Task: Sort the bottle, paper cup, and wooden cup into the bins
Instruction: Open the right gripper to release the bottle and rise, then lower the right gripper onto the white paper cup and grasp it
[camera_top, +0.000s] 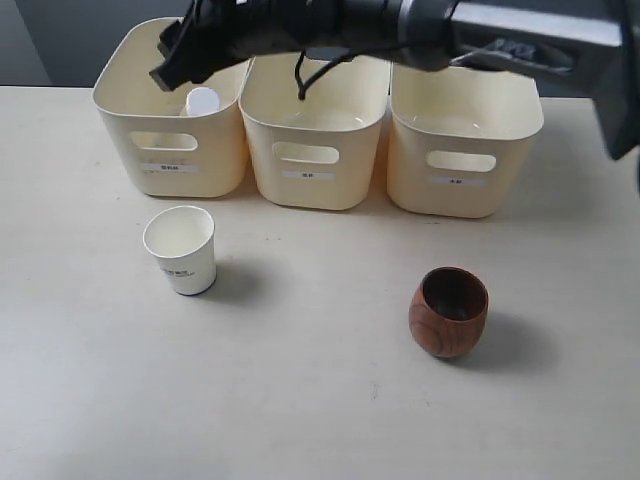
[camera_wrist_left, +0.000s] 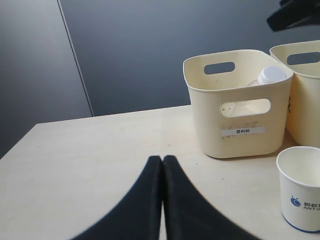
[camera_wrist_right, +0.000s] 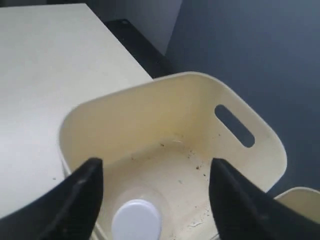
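Note:
The bottle (camera_top: 202, 101) stands inside the leftmost of the three cream bins (camera_top: 130, 120), only its white cap showing; the cap also shows in the left wrist view (camera_wrist_left: 272, 75) and the right wrist view (camera_wrist_right: 136, 220). My right gripper (camera_top: 172, 58) reaches across and hovers open above that bin (camera_wrist_right: 165, 100), its fingers wide apart over the bottle with nothing between them (camera_wrist_right: 156, 167). The white paper cup (camera_top: 181, 249) stands upright on the table in front of that bin. The wooden cup (camera_top: 449, 311) stands upright at the front right. My left gripper (camera_wrist_left: 162, 160) is shut and empty, low over the table left of the paper cup (camera_wrist_left: 301, 187).
The middle bin (camera_top: 310, 150) and the right bin (camera_top: 462, 150) stand side by side at the back. The right arm (camera_top: 480, 35) spans across above all three bins. The dark wall lies behind the table's far edge.

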